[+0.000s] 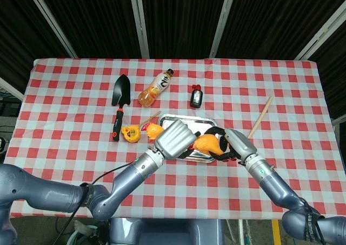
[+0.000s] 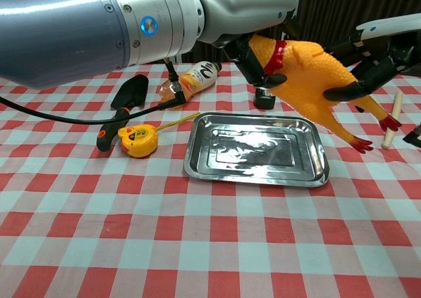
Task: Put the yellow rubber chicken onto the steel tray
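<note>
The yellow rubber chicken (image 2: pixel 309 71) hangs tilted above the steel tray (image 2: pixel 217 163), head up-left and feet down-right. My left hand (image 2: pixel 245 12) grips its neck by the red collar. My right hand (image 2: pixel 368 64) holds its rear end, with dark fingers (image 2: pixel 343 91) lying on the body above the legs. In the head view the chicken (image 1: pixel 207 143) shows between the left hand (image 1: pixel 173 138) and the right hand (image 1: pixel 231 144), over the tray (image 1: pixel 186 117). The tray holds nothing.
Left of the tray lie a yellow tape measure (image 2: pixel 135 141) and a black trowel with an orange-black handle (image 2: pixel 123 99). An orange drink bottle (image 2: pixel 192 81) and a small black object (image 1: pixel 195 98) sit behind it. A wooden stick (image 1: pixel 260 117) lies to the right.
</note>
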